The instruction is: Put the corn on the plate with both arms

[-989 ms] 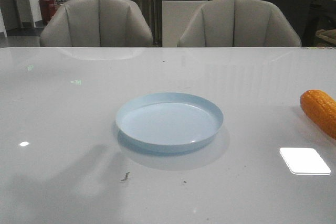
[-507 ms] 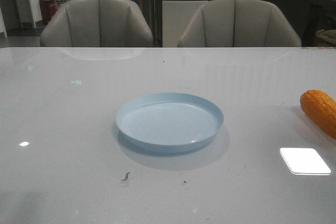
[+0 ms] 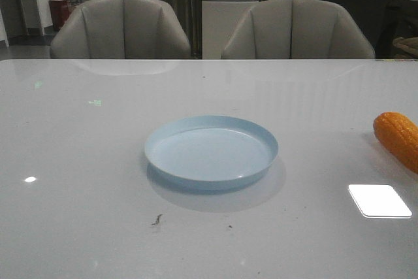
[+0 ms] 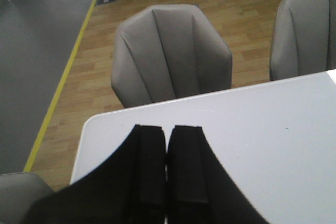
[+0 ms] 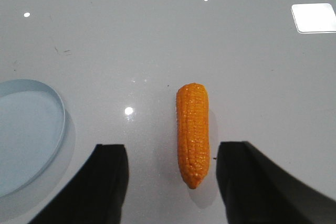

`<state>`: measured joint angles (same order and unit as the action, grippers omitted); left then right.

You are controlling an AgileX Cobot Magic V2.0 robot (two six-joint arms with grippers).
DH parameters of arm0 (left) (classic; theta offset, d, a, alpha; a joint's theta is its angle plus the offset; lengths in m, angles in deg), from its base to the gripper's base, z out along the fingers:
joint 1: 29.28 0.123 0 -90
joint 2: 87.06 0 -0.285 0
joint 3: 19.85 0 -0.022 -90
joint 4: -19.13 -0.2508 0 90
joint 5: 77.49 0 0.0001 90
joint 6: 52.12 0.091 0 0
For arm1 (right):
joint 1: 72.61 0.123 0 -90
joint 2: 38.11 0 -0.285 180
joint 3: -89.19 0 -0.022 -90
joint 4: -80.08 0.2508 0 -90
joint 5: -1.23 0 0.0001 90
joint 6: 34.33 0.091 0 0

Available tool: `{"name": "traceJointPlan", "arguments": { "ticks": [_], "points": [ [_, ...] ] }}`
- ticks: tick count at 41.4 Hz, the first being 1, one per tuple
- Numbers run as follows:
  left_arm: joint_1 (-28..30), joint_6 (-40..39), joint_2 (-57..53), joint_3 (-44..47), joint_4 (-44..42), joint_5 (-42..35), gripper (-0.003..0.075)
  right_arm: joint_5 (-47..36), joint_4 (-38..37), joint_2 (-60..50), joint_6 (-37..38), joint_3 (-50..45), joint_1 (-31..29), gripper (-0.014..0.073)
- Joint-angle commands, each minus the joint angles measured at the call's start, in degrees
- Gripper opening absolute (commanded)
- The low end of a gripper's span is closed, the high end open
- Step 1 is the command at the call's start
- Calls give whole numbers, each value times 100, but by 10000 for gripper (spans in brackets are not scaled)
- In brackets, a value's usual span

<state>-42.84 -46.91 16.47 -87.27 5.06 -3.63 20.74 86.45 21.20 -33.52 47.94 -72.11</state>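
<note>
Corn (image 5: 192,135) lies on the glossy white table (image 3: 78,161), apart from the plate (image 3: 211,151); right gripper (image 5: 170,182) open above it, left gripper (image 4: 168,169) closed, grey chairs (image 3: 121,27) behind.

Two grey chairs (image 3: 121,27) face the glossy white table (image 3: 98,161); wood floor (image 4: 252,19) behind.

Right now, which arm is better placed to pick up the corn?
The right. Its open gripper is raised and aimed toward the corn beside the plate. The left gripper is shut, over a far table corner.
</note>
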Motion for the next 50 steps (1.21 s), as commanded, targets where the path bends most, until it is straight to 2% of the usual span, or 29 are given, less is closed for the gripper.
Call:
{"name": "traceJointPlan", "arguments": {
  "ticks": [1, 6, 10, 17, 20, 25, 30, 38, 50],
  "points": [
    [-3, -47, -615, 587, -294, -184, 94, -387, 18, -28, -26, 181, -14, 487],
    [-3, -73, -1322, 2273, -371, -833, 94, -387, 18, -28, -26, 181, -14, 487],
    [-3, -220, -2028, 3835, -132, -1877, 94, -381, 18, -28, -26, 181, -14, 487],
    [-3, -997, -3388, 6844, -87, -3781, 94, -356, 18, -28, -26, 181, -14, 487],
    [-3, -1174, -3816, 7797, -50, -4189, 94, -240, 11, -23, -26, 181, -14, 487],
    [-3, -1174, -4357, 9017, 234, -4365, 94, 52, 11, 85, -26, 181, -14, 489],
    [-3, -1174, -4619, 9628, 402, -4365, 94, 38, 7, 290, -26, 203, -14, 489],
    [-3, -1174, -4657, 9818, 391, -4342, 94, 63, -144, 732, -28, 491, -14, 489],
    [9, -1174, -4577, 9818, 368, -4342, 94, 652, -379, 2164, -28, 1914, -20, 489]
  ]
}}
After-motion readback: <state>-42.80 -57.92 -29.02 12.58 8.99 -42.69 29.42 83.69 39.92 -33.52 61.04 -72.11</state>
